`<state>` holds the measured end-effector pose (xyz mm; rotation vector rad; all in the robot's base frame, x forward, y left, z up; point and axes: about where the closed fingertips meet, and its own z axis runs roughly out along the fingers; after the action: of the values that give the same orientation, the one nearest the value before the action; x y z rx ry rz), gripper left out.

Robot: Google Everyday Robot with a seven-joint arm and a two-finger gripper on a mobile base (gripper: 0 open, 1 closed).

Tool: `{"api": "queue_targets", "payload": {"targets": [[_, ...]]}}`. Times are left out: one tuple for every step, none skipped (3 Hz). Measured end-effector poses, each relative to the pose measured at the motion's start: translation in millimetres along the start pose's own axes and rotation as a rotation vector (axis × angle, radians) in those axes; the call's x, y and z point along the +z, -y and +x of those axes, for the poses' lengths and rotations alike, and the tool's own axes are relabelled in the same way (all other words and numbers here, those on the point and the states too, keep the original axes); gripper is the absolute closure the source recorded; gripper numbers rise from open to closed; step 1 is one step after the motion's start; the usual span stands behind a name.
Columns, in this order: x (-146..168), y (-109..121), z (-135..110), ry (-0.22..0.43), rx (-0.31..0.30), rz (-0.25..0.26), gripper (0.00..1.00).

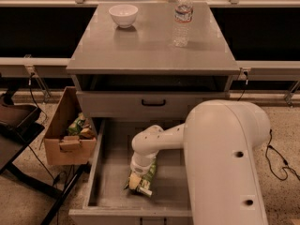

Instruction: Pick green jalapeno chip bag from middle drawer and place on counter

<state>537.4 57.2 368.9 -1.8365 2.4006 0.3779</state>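
On the floor of the open middle drawer [108, 182], near its front, lies the green jalapeno chip bag [150, 172], long axis roughly front-to-back, white end forward, with the tool [138, 176] directly above and down on it, grip or opening cannot be told; worktop [150, 50] up behind.

Arm [225, 163] bent, reaching fwd & down; end effector [139, 181] low, under wrist [146, 146], pointing down.

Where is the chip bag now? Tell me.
In the camera view, the chip bag lies on the floor of the open drawer, near its front centre, directly under the claw; a cardboard box stands outside the drawer's left wall.
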Motion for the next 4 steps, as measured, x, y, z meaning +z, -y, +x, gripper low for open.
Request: {"api": "queue_targets", "payload": {"targets": [[-61,-25,14,0.006,-0.003,0.051,1.0],[-125,-82,54,0.031,0.012,0.065,1.0],[-224,-126,76,0.041,-0.003,0.12,1.0],[-328,-122,60,0.047,-0.071,0.244,1.0]]}}
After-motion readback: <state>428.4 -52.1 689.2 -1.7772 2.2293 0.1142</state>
